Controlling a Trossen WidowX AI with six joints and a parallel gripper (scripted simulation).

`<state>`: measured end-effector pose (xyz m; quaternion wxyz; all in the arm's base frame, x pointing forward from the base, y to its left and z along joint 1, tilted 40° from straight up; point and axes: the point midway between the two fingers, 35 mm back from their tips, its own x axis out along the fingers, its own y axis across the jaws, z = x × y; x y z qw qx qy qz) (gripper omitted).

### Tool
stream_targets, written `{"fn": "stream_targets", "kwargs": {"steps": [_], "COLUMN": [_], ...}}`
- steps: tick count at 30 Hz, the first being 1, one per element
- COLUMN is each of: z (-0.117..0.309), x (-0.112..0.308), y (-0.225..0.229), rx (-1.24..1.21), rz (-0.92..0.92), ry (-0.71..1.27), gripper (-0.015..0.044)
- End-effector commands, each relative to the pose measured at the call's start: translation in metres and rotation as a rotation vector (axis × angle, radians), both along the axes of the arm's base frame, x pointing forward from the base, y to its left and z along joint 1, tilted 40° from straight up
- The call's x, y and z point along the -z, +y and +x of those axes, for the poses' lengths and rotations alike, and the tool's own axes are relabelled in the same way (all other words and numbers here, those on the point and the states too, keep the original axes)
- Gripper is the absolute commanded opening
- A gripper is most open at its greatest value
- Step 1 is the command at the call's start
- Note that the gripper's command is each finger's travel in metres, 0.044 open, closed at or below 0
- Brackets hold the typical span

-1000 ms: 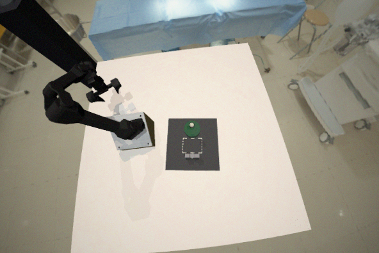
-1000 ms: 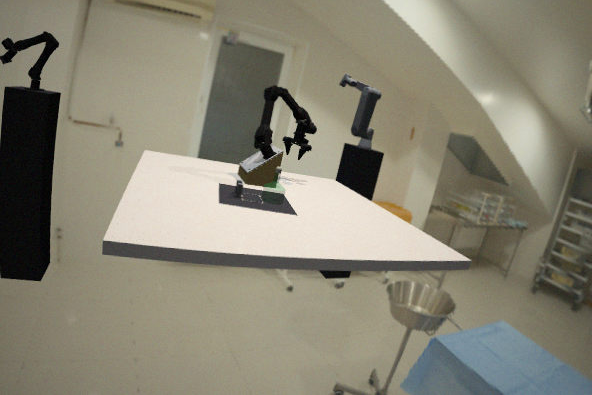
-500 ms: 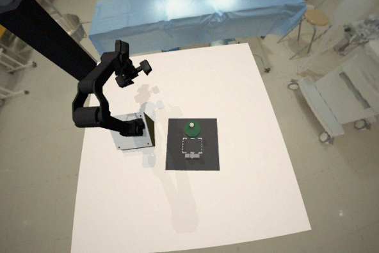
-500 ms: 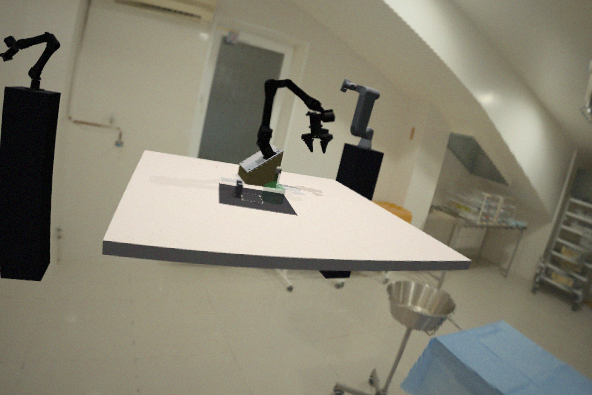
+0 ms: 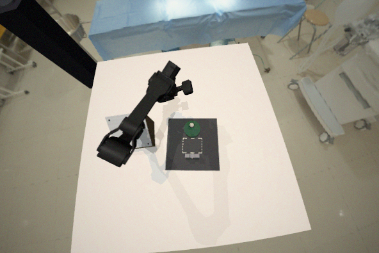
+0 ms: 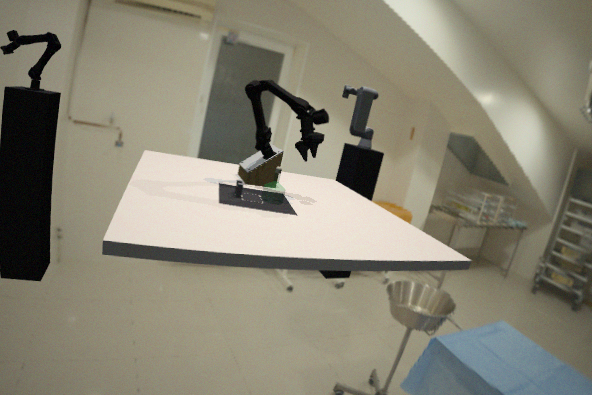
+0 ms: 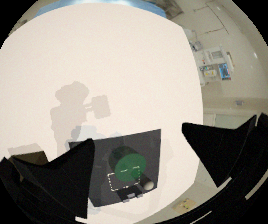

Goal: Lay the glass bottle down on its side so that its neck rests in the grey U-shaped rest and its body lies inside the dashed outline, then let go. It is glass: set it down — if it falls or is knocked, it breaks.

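Top: bottle (image 5: 192, 130) (image 6: 274, 192) (image 7: 129, 166) upright on dark mat (image 5: 209, 161) (image 6: 280, 208) (image 7: 152, 145), beside dashed outline (image 5: 201, 145) (image 6: 252, 198) (image 7: 110, 182). Exterior: gripper (image 5: 185, 88) (image 6: 309, 156) (image 7: 139, 136) high, open, empty. Wrist: rigid glass, probably slippery, fragile; grip body gently, squarely.

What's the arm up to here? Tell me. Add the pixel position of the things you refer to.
The black robot arm (image 5: 141, 107) (image 6: 257, 111) is handling nothing yet. Its open claw (image 6: 308, 155) (image 7: 139, 136) hangs above the table (image 5: 243, 193) (image 6: 280, 241) (image 7: 130, 55). The green glass bottle (image 5: 192, 130) (image 6: 273, 192) (image 7: 130, 166) stands upright on the dark mat (image 5: 174, 164) (image 6: 230, 198) (image 7: 152, 142), beside the dashed outline, so it has yet to be laid in the grey rest (image 5: 192, 155) (image 6: 239, 189).
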<state>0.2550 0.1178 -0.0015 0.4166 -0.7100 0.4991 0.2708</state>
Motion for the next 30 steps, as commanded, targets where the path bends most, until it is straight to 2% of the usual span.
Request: {"fn": "stream_targets", "kwargs": {"steps": [1, 4, 8, 17, 30], "z": [0.027, 0.032, 0.033, 0.045, 0.044], "x": [-0.030, -0.042, -0.042, -0.020, -0.023], "y": [-0.064, -0.089, -0.093, -0.119, -0.124], "rx": [0.080, 0.115, 0.132, 0.361, 0.367], "rz": [-0.122, -0.171, -0.173, -0.125, -0.123], "ry": [-0.102, -0.130, -0.109, 0.211, 0.219], "gripper": [0.0440, 0.0440, 0.0440, 0.0440, 0.0440]}}
